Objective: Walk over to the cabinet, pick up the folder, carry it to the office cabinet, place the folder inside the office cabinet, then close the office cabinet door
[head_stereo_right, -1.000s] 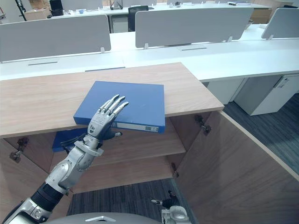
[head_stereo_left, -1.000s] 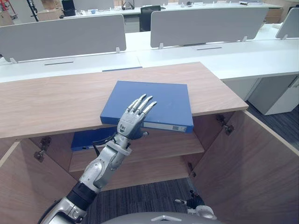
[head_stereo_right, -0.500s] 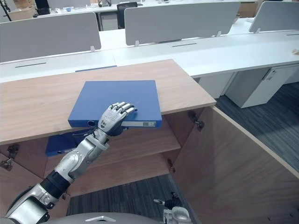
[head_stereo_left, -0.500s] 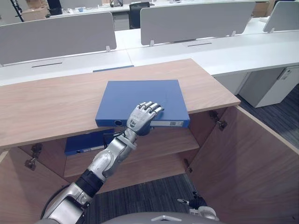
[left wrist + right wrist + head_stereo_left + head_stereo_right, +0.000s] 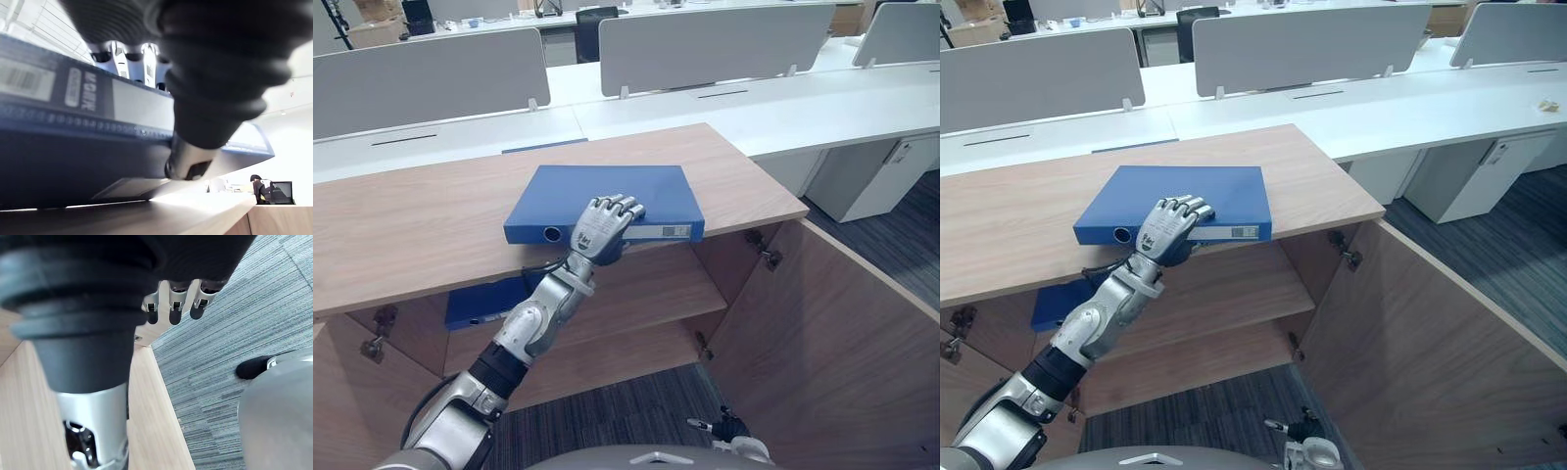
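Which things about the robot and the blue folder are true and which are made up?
1. The left hand curls its fingers over the blue folder at its front edge. True.
2. The folder lies on the floor. False: it lies on top of the wooden cabinet.
3. The cabinet's door is shut. False: it stands open.
4. A second blue folder lies on a shelf inside. True.
5. Both hands hold the folder. False: the right hand hangs low over the carpet, holding nothing.

The flat blue folder [image 5: 607,188] lies on the wooden cabinet top [image 5: 411,235], by its front edge; a second blue folder [image 5: 484,302] lies on the wooden shelf [image 5: 651,289] below; white desks [image 5: 803,113] stand behind.
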Controlling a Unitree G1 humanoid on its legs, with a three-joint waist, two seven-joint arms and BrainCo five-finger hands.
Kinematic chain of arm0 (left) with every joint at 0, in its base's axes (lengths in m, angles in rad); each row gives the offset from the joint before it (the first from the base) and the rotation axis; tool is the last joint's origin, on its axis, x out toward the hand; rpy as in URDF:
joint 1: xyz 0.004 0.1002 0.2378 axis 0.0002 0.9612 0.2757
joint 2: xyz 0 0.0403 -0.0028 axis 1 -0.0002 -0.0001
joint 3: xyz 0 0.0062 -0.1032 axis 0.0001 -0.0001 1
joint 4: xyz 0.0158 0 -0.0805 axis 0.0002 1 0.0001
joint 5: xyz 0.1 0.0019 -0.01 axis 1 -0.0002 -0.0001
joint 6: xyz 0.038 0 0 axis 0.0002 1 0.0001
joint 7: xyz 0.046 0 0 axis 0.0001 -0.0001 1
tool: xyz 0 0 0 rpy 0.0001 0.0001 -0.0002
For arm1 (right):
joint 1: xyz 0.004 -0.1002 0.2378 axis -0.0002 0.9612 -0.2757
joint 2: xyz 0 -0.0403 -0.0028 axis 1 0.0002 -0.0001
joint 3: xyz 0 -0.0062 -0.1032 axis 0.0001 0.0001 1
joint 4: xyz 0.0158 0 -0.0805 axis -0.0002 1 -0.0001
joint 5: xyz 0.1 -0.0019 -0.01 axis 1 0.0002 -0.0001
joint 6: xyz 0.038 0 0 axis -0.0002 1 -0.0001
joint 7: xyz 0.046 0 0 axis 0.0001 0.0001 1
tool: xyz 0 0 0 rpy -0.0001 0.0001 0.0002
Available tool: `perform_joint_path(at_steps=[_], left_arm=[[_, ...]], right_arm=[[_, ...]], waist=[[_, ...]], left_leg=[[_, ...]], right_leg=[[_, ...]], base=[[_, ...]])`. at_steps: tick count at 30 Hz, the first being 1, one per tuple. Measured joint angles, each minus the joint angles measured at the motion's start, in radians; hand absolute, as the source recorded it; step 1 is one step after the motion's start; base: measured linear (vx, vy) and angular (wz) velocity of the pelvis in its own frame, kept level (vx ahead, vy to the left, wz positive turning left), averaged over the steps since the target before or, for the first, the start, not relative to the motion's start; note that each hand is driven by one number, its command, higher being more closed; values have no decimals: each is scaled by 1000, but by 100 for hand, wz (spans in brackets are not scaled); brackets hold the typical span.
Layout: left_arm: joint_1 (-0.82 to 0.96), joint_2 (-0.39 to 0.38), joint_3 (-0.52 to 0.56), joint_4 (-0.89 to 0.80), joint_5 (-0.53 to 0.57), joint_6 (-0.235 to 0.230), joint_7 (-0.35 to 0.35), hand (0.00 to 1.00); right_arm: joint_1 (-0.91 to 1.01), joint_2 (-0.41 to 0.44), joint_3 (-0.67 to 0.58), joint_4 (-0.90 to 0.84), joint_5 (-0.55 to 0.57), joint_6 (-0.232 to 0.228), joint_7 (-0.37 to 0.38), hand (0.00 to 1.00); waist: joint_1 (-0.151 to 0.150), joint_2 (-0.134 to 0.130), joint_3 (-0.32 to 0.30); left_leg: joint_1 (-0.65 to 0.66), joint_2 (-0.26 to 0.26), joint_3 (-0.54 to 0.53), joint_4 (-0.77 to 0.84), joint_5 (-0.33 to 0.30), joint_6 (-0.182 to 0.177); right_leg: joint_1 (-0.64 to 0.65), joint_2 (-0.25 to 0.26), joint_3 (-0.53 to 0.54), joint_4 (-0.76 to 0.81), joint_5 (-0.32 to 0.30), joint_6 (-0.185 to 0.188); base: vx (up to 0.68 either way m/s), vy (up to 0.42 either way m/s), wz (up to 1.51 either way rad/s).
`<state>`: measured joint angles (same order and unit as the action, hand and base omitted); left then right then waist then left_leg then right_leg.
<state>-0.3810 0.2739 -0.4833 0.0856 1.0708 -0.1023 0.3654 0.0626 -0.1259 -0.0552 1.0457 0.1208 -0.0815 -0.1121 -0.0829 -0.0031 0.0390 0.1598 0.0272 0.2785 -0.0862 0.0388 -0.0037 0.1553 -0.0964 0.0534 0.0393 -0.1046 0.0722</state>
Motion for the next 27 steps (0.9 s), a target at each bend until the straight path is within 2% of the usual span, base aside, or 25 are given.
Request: perform_joint_path(at_steps=[6,11,15,17,22,27], left_arm=[[61,-3,11,-97,-57,-8,0,100],[134,-35,14,-243,-134,-37,1,100],[187,-63,14,-368,-239,-74,22,100],[199,-74,14,-406,-271,-78,32,100],[262,-103,39,-533,-360,-86,76,100],[269,-119,78,-597,-384,-89,129,100]], right_arm=[[8,0,2,-7,1,0,-1,0],[18,-5,16,-19,10,-2,-4,0],[57,-9,54,-109,11,-13,-8,0],[67,-8,64,-137,12,-19,-8,0],[112,11,111,-298,42,-31,-30,0],[134,43,129,-549,81,-80,-44,0]], waist=[[1,0,0],[13,7,-5],[16,19,-13],[16,25,-17],[24,40,-29],[25,38,-29]], left_leg=[[0,0,0,0,-3,-1],[1,1,18,0,-5,-3],[2,2,23,0,-5,-3],[1,2,25,0,-5,-3],[-1,1,45,0,-3,-1],[-11,1,50,0,-4,-2]], right_leg=[[2,0,-2,-3,1,1],[-11,-1,24,8,4,7],[-24,0,43,19,4,8],[-31,0,47,25,4,9],[-55,4,73,43,6,17],[-73,4,80,48,6,16]], base=[[1,-18,0],[4,-19,-12],[-32,-25,-11],[-55,-20,-8],[-70,-21,-12],[-74,-21,-7]])
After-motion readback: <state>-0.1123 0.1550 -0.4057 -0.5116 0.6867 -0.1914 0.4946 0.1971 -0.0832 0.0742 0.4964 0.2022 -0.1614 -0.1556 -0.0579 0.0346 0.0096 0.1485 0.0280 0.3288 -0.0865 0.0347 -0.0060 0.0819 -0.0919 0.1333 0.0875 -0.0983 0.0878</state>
